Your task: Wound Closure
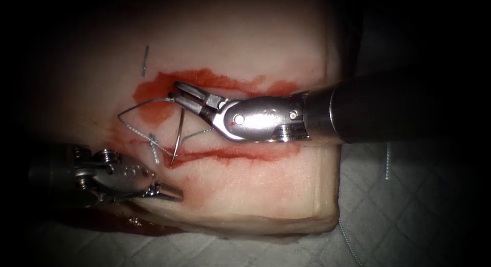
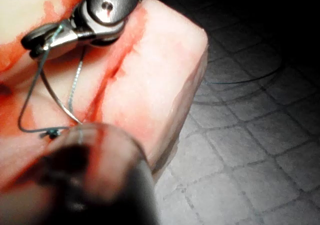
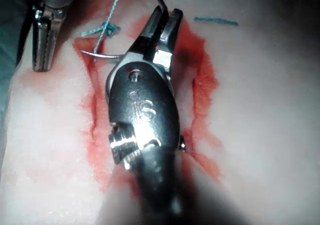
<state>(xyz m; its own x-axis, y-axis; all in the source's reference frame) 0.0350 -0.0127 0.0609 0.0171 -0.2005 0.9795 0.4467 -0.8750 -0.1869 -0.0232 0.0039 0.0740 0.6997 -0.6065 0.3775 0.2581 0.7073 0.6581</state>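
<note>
The right tool [image 1: 179, 93] reaches in from the right over the tissue [image 1: 245, 190], its jaws shut on the curved needle [image 1: 177, 136] near the tail end. The needle arcs down from the jaws, and its tip sits in the tissue at the left end of the cut [image 1: 230, 155]. Thread [image 1: 128, 113] loops left from the jaws and back to a knot [image 1: 153, 142]. In the right wrist view the right tool [image 3: 164, 22] grips the needle [image 3: 107, 56]. The left tool [image 1: 171, 194] lies below the cut, shut and holding nothing. The needle [image 2: 57, 100] also appears in the left wrist view.
Red fluid [image 1: 204, 80] stains the tissue above the cut. A short cut end of thread [image 1: 146, 60] lies on the far tissue. The tissue's right edge [image 1: 327, 159] drops to a quilted grey cloth [image 1: 409, 216], where loose thread [image 1: 387, 162] lies.
</note>
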